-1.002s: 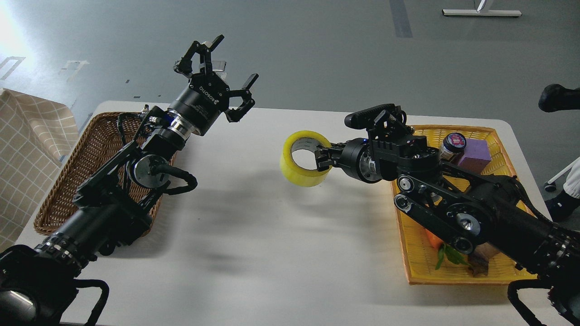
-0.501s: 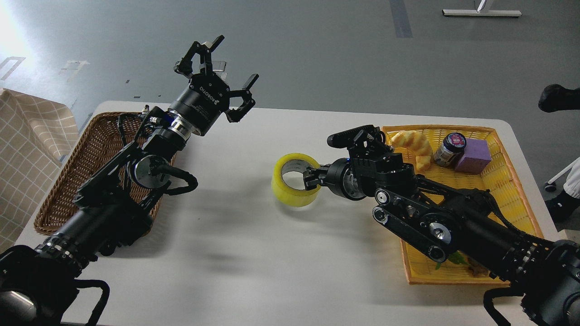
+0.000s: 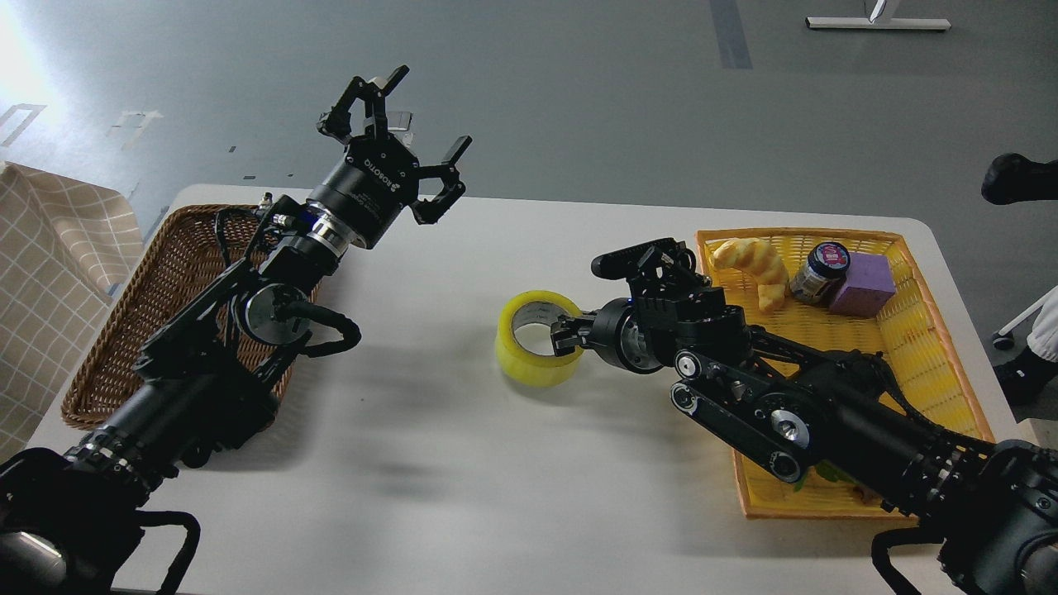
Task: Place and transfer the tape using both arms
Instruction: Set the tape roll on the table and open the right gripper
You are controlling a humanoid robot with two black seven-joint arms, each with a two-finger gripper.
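The yellow tape roll (image 3: 529,357) with its grey-white core sits at the middle of the white table (image 3: 463,487), tilted a little, low on or just at the surface. My right gripper (image 3: 567,337) is shut on the roll's right wall, fingers pinching it from inside and outside. My right arm (image 3: 793,413) reaches in from the lower right. My left gripper (image 3: 395,140) is open and empty, raised above the table's far left edge, well apart from the tape. My left arm (image 3: 207,355) comes in from the lower left.
A brown wicker basket (image 3: 124,330) lies at the table's left, under my left arm. A yellow basket (image 3: 934,364) at the right holds a bread piece (image 3: 756,260), a jar (image 3: 818,271), a purple block (image 3: 864,285) and other items. A checked cloth (image 3: 50,264) hangs at far left.
My right gripper has carried the tape leftward and down from above the table to the table's middle. The right arm cleared the yellow basket's back. The left arm has not moved.
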